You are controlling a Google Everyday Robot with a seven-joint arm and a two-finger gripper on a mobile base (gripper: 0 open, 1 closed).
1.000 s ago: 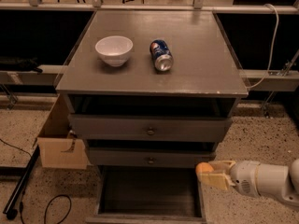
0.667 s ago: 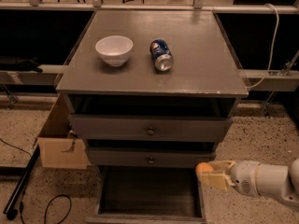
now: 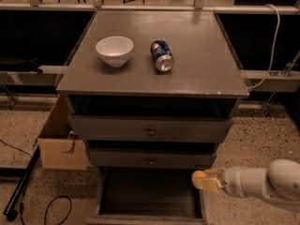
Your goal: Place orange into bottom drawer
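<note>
Down at the near right, the hand is clamped on the orange, right above the right edge of the bottom drawer. That drawer is pulled out toward the near side, and its inside looks dark and bare. The two knobbed drawers above it are pushed in. Up on the worktop there's a white bowl on the left, with a soda can lying on its side just right of it. A cardboard box sits on the floor left of the cabinet.

Nothing legible
Can, well beyond the gripper holding the orange at the drawer rim: print unreadable.
</note>
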